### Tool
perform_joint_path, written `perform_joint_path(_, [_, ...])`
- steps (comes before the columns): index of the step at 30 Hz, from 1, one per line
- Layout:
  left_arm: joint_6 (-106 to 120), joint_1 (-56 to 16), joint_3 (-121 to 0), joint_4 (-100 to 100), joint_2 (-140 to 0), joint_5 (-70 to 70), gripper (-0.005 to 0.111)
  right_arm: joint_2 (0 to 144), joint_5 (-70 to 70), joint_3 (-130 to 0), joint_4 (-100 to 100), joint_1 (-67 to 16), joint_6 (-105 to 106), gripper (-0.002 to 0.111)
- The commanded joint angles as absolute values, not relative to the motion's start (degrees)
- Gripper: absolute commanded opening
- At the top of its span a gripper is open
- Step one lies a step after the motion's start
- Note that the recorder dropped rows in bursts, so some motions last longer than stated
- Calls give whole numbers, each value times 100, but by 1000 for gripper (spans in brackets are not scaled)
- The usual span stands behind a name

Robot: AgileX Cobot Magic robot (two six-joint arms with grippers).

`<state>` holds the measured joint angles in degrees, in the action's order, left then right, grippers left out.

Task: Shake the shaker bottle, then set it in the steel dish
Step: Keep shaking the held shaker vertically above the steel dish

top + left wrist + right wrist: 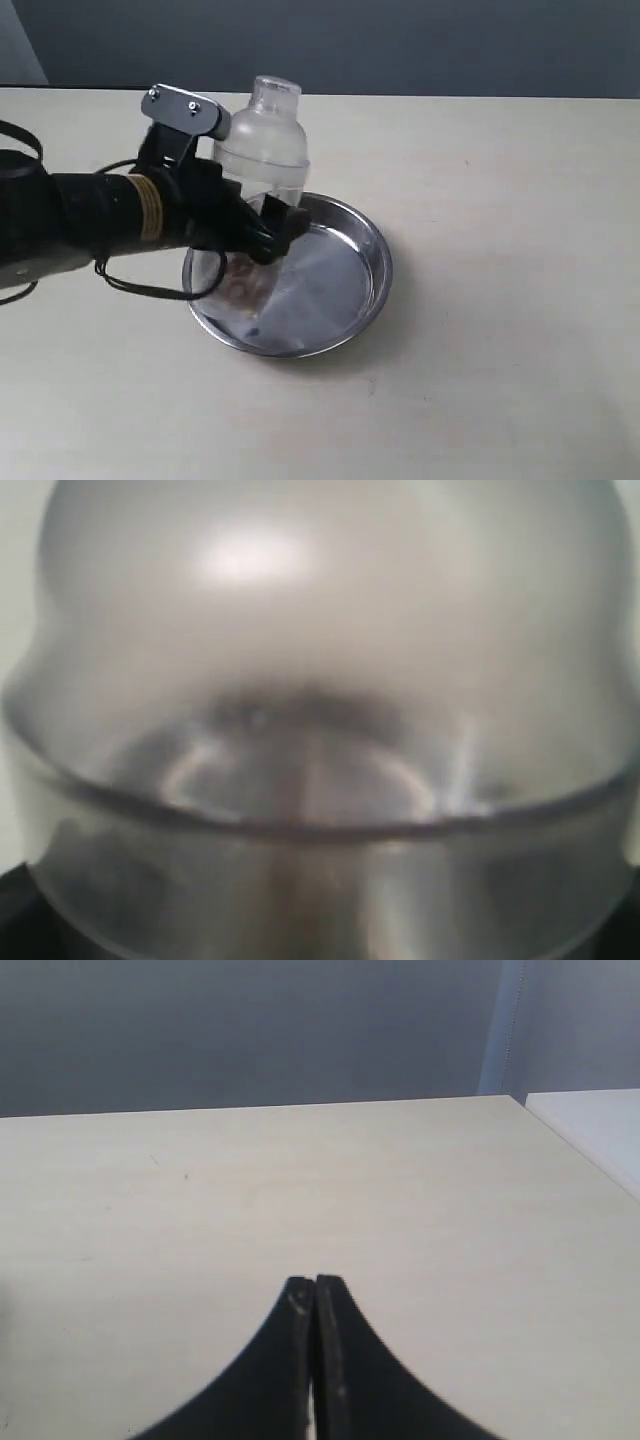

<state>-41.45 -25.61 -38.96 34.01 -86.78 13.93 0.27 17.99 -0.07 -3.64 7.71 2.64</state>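
The clear shaker bottle [262,150] stands upright over the left part of the steel dish [350,290], its brown granules showing low down through the plastic. My left gripper [262,232] is shut on the bottle's lower body, reaching in from the left. Whether the bottle's base touches the dish floor I cannot tell. In the left wrist view the shaker bottle [320,680] fills nearly the whole picture, blurred, the fingers showing at the bottom corners. My right gripper [315,1282] is shut on nothing above bare table, out of the exterior view.
The pale wooden table [500,180] spreads around the dish. A black cable [150,290] loops below my left arm near the dish's left rim. A grey wall [250,1030] stands behind the table's far edge.
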Motion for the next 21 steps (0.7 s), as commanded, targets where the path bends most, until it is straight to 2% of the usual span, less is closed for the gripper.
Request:
perform_joint_path(1, [-3834,-2430,-4014,1710,-8508,2241,0,0,1747,0,-350,801,273,-1])
perform_joint_path(3, [-4238,-2883,-4110,3742,-8494,2619,0,0,1747,0,-350,801,273,-1])
perform_joint_path(4, [-4287,-3065,-4229,4570,-8467,2230,0,0,1747,0,-350,801,273,-1])
perform_joint_path(6, [-4011,-2959,-4452,3905,-8516,473,0,0,1747,0,-350,801,273,-1])
perform_joint_path(7, [-3778,-2653,-4498,3492,-8590,222,0,0,1747,0,-350,801,273,-1])
perform_joint_path(9, [-3962,-1934,-4445,2417,-8731,1037,0,0,1747,0,-350,801,273,-1])
perform_joint_path(10, [-4374,-1980,-4383,2478,-8709,1549,0,0,1747,0,-350,801,273,-1])
perform_joint_path(12, [-5360,-2491,-4401,4647,-8520,2537,0,0,1747,0,-350,801,273,-1])
perform_joint_path(13, [-5649,-2691,-4509,5671,-8447,2454,0,0,1747,0,-350,801,273,-1])
perform_joint_path(14, [-5787,-2835,-4594,5918,-8396,2053,0,0,1747,0,-350,801,273,-1])
perform_joint_path(15, [-5709,-2864,-4701,5305,-8385,597,0,0,1747,0,-350,801,273,-1])
perform_joint_path(17, [-5376,-2273,-4804,4404,-8567,-86,0,0,1747,0,-350,801,273,-1])
perform_joint_path(19, [-5632,-1722,-4699,3658,-8690,972,0,0,1747,0,-350,801,273,-1])
perform_joint_path(21, [-6431,-2045,-4480,4807,-8527,2806,0,0,1747,0,-350,801,273,-1])
